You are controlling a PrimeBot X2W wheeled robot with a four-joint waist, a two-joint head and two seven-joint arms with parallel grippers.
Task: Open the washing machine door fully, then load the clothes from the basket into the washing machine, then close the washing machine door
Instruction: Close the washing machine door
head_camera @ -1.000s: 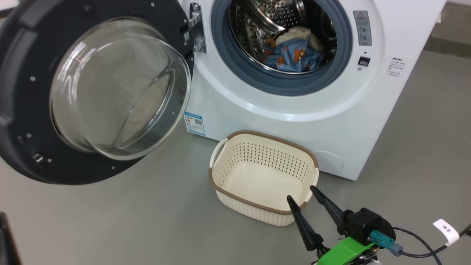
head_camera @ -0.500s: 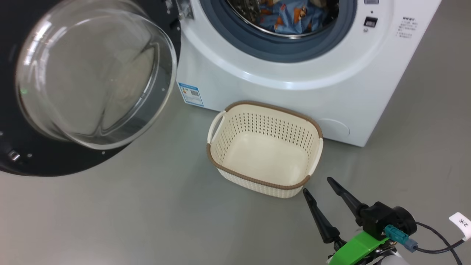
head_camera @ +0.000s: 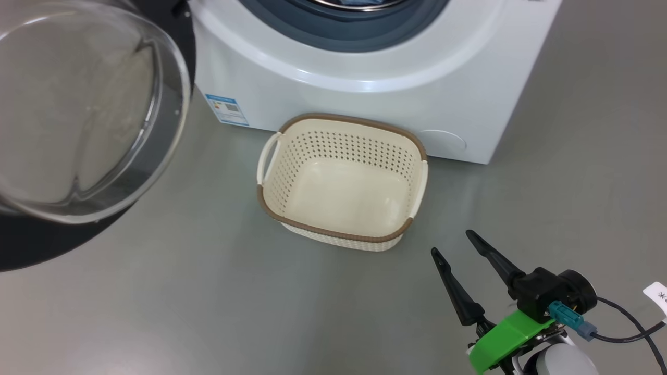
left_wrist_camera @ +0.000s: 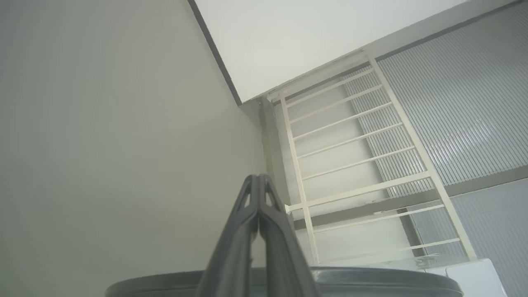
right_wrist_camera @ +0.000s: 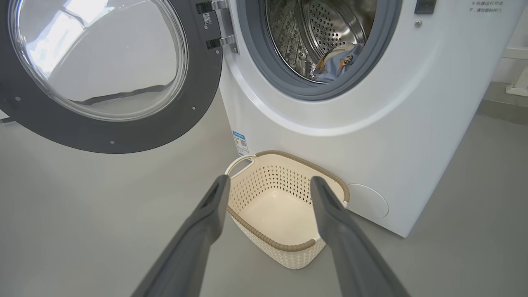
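White and boxy, the washing machine (right_wrist_camera: pixel 371 136) stands with the washing machine door (right_wrist_camera: pixel 99 62) swung out on its hinge (right_wrist_camera: pixel 225 41) at the robot's left, bare floor (head_camera: pixel 208 291) beneath its free edge. Before the machine sits the basket (head_camera: pixel 338 148), empty; the clothes (right_wrist_camera: pixel 336 62) lie in the drum (right_wrist_camera: pixel 330 24). Low beside the basket, the right gripper (head_camera: pixel 451 242) hovers spread wide, holding nothing, with the door up and left of it. The left gripper (left_wrist_camera: pixel 258 177), pinched shut and empty, is likely nearer the door.
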